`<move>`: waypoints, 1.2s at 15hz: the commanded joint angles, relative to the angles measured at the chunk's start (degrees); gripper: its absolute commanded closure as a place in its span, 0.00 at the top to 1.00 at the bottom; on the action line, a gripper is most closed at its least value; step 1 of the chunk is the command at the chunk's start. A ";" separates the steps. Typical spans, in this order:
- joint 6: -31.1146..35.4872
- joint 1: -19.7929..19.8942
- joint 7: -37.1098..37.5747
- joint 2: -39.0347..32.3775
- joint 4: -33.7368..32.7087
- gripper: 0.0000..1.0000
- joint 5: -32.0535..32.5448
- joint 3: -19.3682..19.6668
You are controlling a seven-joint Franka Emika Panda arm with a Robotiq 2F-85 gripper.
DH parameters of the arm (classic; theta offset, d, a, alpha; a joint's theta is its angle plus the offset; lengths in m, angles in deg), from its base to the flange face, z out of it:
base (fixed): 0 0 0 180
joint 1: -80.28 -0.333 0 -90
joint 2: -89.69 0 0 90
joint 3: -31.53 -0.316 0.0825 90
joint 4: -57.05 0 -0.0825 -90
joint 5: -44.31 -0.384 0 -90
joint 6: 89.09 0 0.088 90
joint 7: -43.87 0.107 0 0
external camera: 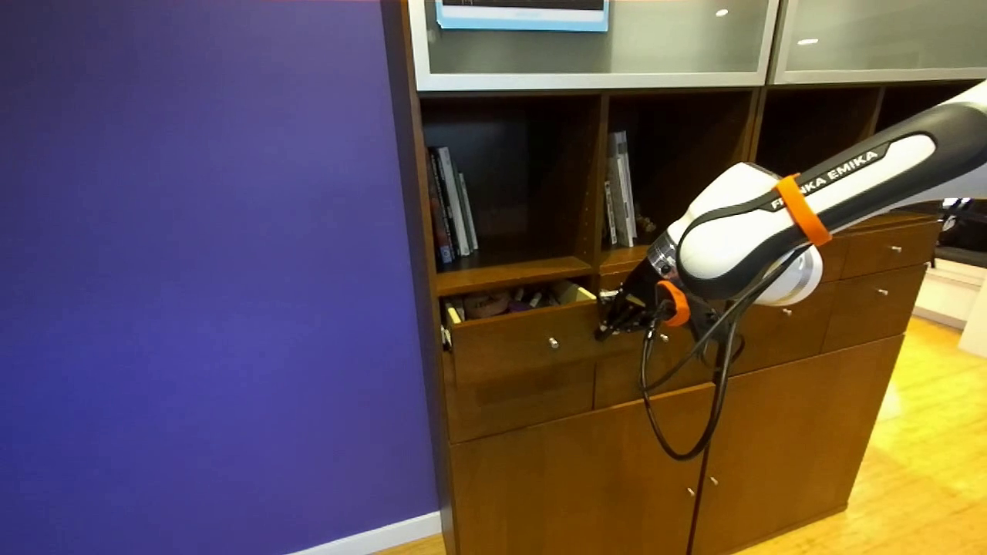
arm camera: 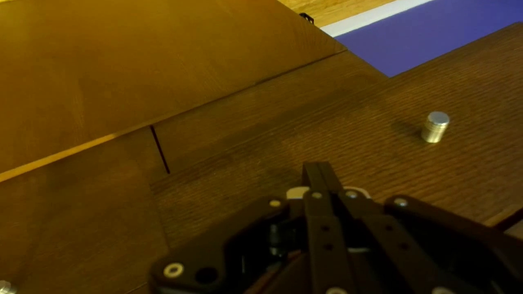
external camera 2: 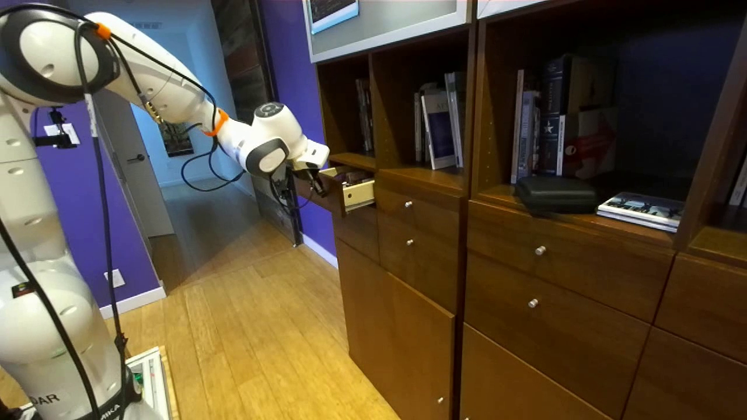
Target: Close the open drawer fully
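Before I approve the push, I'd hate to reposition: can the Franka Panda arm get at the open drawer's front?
Probably yes: the shut tool is close to the drawer front, to one side of the metal knob, and nothing visible blocks it. Whether they touch is unclear.

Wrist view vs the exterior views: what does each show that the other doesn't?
Only the wrist view: a clear look at the closed black two-finger gripper.
Only the exterior views: the white-and-black robot arm, upright books and pale-framed frosted-glass doors.
Both: the wide brown wooden drawer, purple wall and yellowish wooden floor.
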 commanded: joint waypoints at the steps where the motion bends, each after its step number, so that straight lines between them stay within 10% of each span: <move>1: 2.75 0.52 -2.40 -4.55 -5.03 0.00 -0.40 0.02; 18: 1.28 2.17 -2.27 -20.80 -24.31 0.00 2.33 0.08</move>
